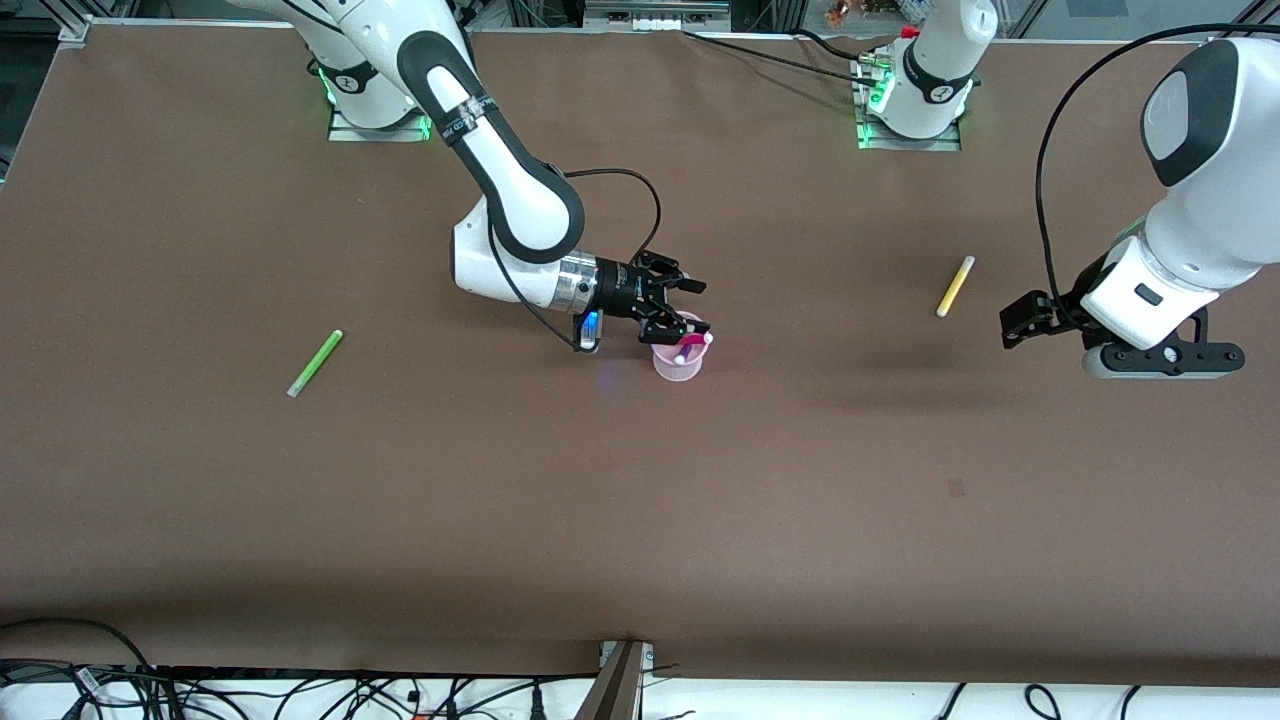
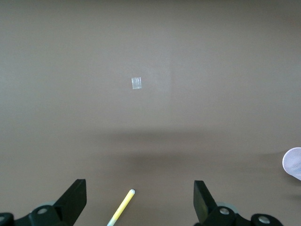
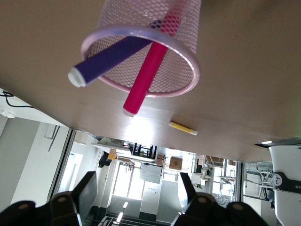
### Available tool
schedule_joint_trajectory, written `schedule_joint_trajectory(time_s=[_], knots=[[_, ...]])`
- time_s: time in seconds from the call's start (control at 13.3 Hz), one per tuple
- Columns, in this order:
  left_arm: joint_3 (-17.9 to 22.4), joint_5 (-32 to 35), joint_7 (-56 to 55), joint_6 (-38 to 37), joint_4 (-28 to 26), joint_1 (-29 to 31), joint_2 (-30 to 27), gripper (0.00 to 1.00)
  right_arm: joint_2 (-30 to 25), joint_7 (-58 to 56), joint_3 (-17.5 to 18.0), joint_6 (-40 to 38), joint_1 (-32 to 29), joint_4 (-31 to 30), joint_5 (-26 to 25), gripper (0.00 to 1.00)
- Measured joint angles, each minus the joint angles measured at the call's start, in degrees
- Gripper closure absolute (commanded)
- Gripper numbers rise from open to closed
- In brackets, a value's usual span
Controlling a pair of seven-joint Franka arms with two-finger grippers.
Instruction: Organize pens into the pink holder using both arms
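The pink holder (image 1: 678, 362) stands upright mid-table, with the magenta pen (image 1: 693, 345) leaning in it. In the right wrist view the holder (image 3: 188, 61) holds the magenta pen (image 3: 146, 75) and the dark purple pen (image 3: 106, 61). My right gripper (image 1: 702, 307) is open and empty just over the holder's rim; it also shows in the right wrist view (image 3: 138, 193). The yellow pen (image 1: 955, 286) lies toward the left arm's end. My left gripper (image 1: 1012, 330) hovers beside it, open and empty, with the pen (image 2: 121, 208) between its fingers (image 2: 75, 197) in the left wrist view. The lime green pen (image 1: 315, 362) lies toward the right arm's end.
A small pale square patch (image 2: 137, 83) is on the table in the left wrist view. A faint dark mark (image 1: 955, 487) lies nearer the front camera. Cables (image 1: 300, 695) run along the table's front edge.
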Motion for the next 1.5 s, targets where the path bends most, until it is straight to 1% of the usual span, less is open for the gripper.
schedule_joint_trajectory(time_s=[0.08,0.15,0.3,0.38,0.45,0.6,0.68,0.75,0.9,0.98,1.05,1.13,1.28,1.35,1.5], knots=[[1.0,0.3,1.1,0.0,0.0,-1.0,0.0,0.0,0.0,-0.2,-0.1,0.1,0.0,0.6,-0.9,0.05],[1.7,0.8,2.8,0.0,0.0,-1.7,-0.1,0.0,-0.1,-0.3,-0.3,0.2,0.0,1.2,-3.0,0.01],[2.2,1.2,5.6,0.0,0.0,-1.8,-0.3,0.0,-1.0,-0.2,-0.9,0.2,0.0,2.4,-10.8,0.01],[2.5,1.2,6.4,-0.1,0.0,-1.7,-0.4,0.0,-2.0,-0.2,-1.2,0.2,0.0,2.6,-15.4,0.01],[2.7,1.2,6.9,-0.1,-0.1,-1.4,-0.5,0.0,-3.4,-0.1,-1.6,0.2,0.0,2.6,-20.5,0.01],[2.7,1.3,11.4,0.1,-0.2,-1.2,-0.8,0.0,-6.8,0.1,-2.8,-0.6,0.0,2.4,-30.3,0.01],[2.6,1.3,14.2,0.2,-0.3,-0.9,-0.9,0.0,-8.5,0.2,-4.0,-2.3,0.1,2.2,-33.7,0.01],[2.6,1.3,16.2,0.2,-0.4,-0.3,-1.2,0.0,-10.0,0.2,-5.9,-5.3,0.1,2.2,-37.0,0.0],[2.6,1.3,17.6,0.2,-0.5,0.7,-1.5,0.0,-12.4,-0.8,-10.4,-12.3,0.0,2.3,-46.4,0.0],[2.6,1.2,17.7,0.2,-0.5,0.8,-1.5,0.0,-13.8,-1.6,-12.0,-15.1,-0.1,2.4,-52.4,0.0],[2.5,0.9,17.7,0.2,-0.5,0.9,-1.6,0.0,-15.2,-2.4,-13.3,-17.7,-0.1,2.4,-57.3,0.0],[2.4,0.5,17.6,0.2,-0.5,0.8,-1.6,0.0,-16.6,-3.6,-14.6,-20.5,-0.1,2.4,-60.5,0.0],[2.4,0.3,17.6,0.2,-0.5,0.8,-1.6,0.0,-19.5,-6.8,-16.0,-26.2,-2.0,2.4,-65.9,0.0],[2.4,0.3,17.6,0.2,-0.5,0.9,-1.6,0.0,-21.1,-8.7,-16.2,-29.2,-3.8,2.4,-69.7,0.0],[2.4,0.3,17.6,0.2,-0.5,0.9,-1.6,0.0,-24.7,-12.9,-16.3,-34.7,-7.8,2.5,-79.6,0.0]])
